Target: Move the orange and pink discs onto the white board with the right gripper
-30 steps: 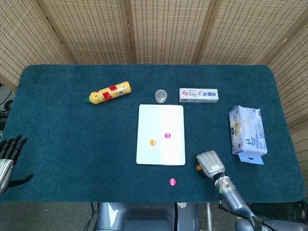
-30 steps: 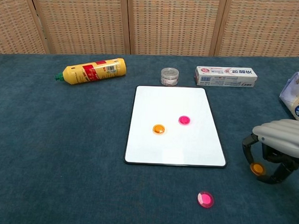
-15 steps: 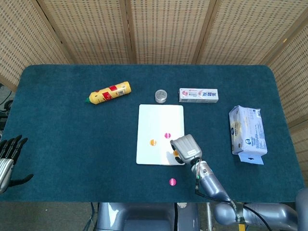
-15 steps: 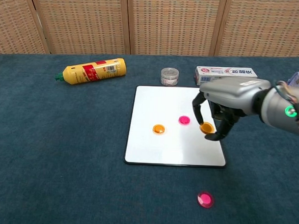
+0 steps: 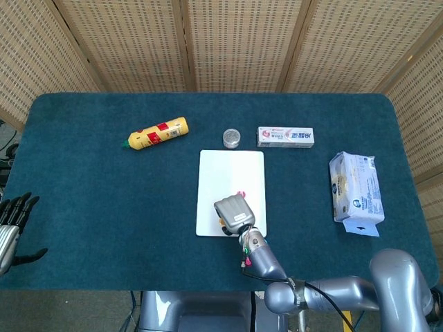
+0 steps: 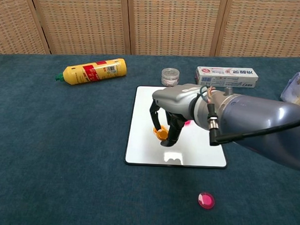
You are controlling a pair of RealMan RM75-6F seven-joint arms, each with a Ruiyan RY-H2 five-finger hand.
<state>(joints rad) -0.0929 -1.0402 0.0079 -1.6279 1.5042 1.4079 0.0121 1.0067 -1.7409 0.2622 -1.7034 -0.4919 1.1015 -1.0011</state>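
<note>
Orange plastic shows between the fingertips of your right hand [image 6: 165, 127] — a small round orange disc [image 6: 162, 134] pinched there, held just above the flat white rectangular board [image 6: 193, 148] so it can be set down on the surface rather than dropped. Whether it already touches the board, you cannot tell from either view. A second orange disc seems to sit right behind it, mostly hidden by the fingers, and a small pink disc [image 6: 187, 122] peeks out just beyond the hand, also on the board.

Your hand hangs palm-down, fingers curled downward, with the forearm reaching in from the right side across the board's near-right corner. From the head view the back of the hand [image 5: 233, 211] covers the board's lower middle.

One more bright pink round disc [image 6: 205, 200] lies on the dark teal cloth, nearer you than the hand and well apart from the board — probably the next pick.

Your left hand [image 5: 10, 229] rests far off at the table's edge, fingers spread, holding nothing.
</note>
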